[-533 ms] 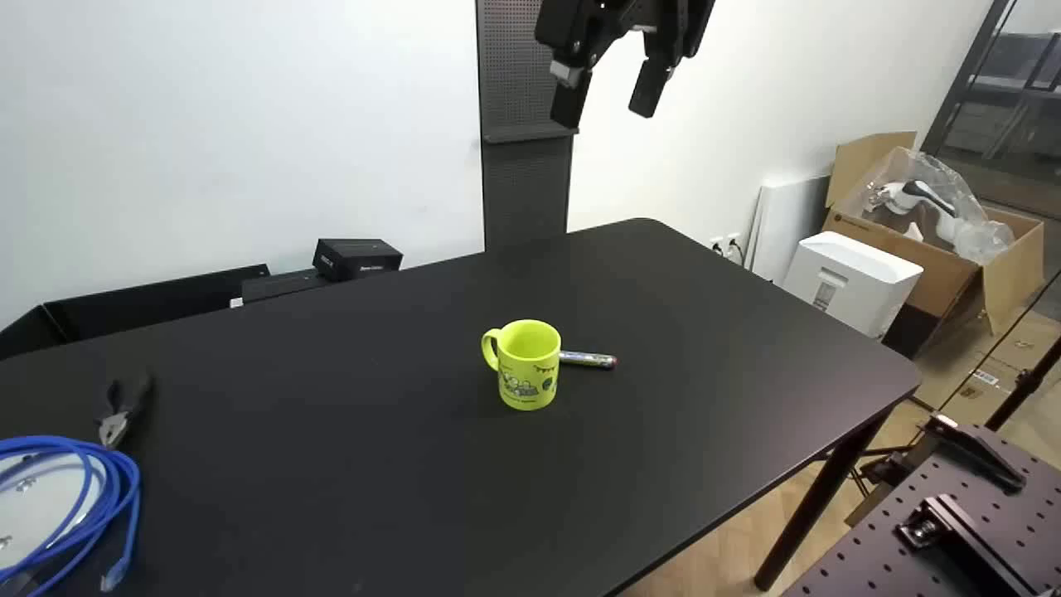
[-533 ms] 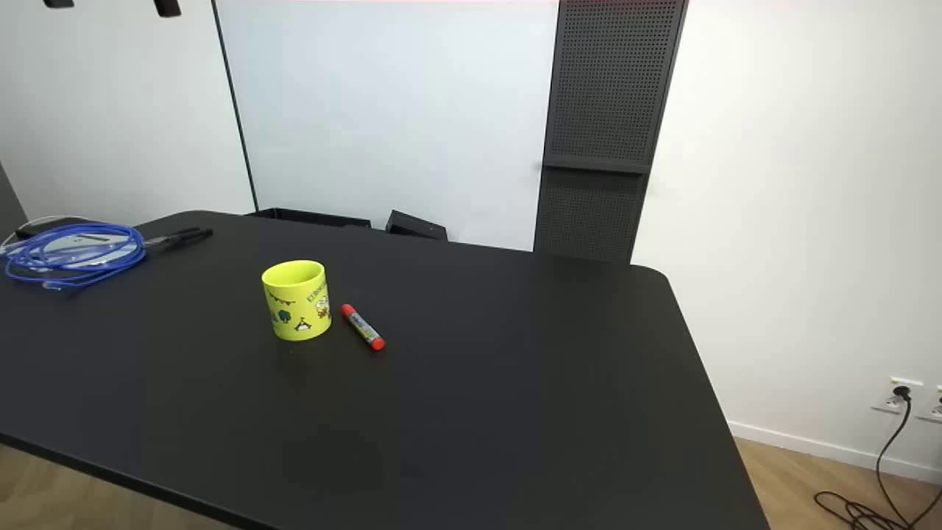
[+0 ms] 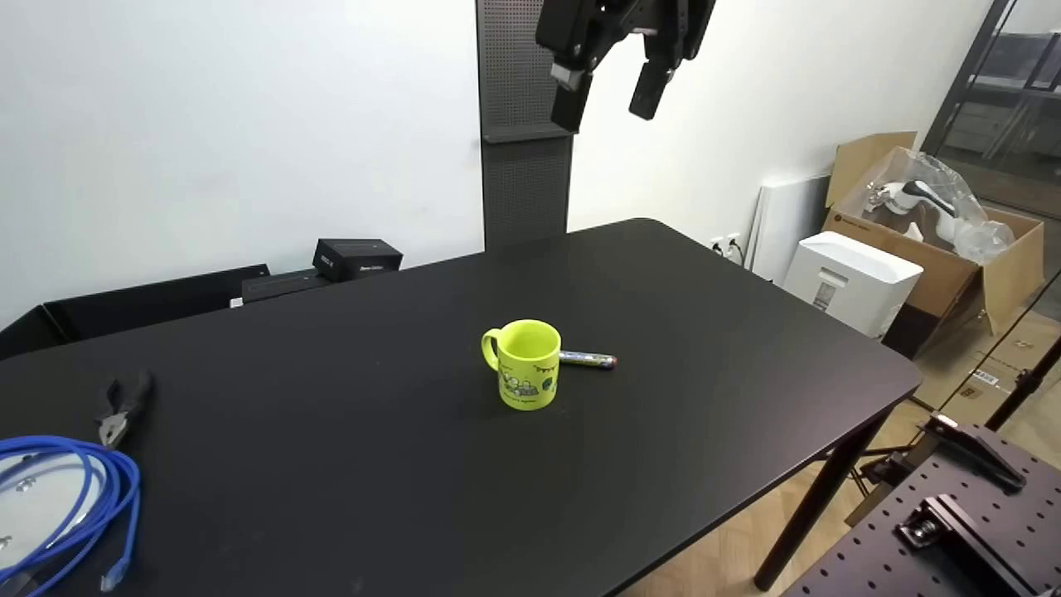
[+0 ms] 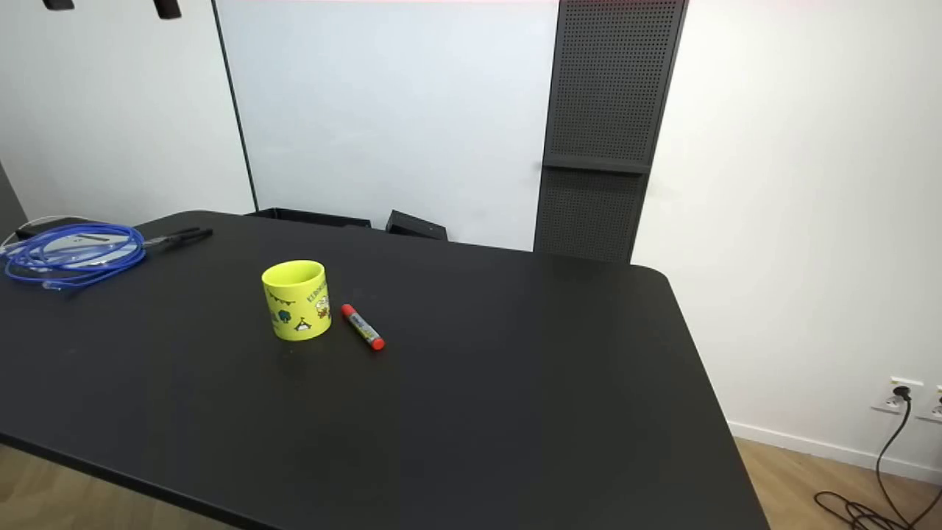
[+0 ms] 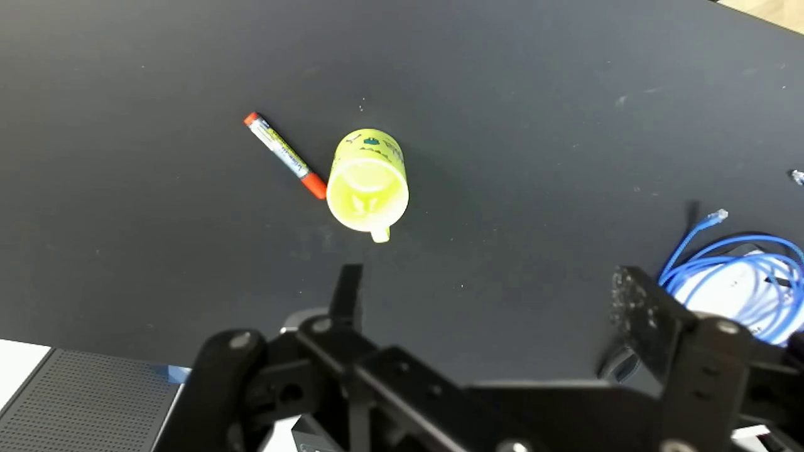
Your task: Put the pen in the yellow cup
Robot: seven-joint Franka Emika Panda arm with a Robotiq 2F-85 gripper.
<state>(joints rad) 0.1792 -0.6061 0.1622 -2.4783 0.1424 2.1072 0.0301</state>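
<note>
No words can be read for sure, because the letters on the yellow cup (image 4: 297, 302), on the pen (image 5: 286, 156) and on the far black box (image 3: 358, 259) are too small or too blurry.

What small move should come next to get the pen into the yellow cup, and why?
Probably shift the open gripper over the pen, before any lowering: it hangs above the table, holding nothing, and the wrist view shows the pen beside the upright yellow cup, not lined up between the jaws.
</note>
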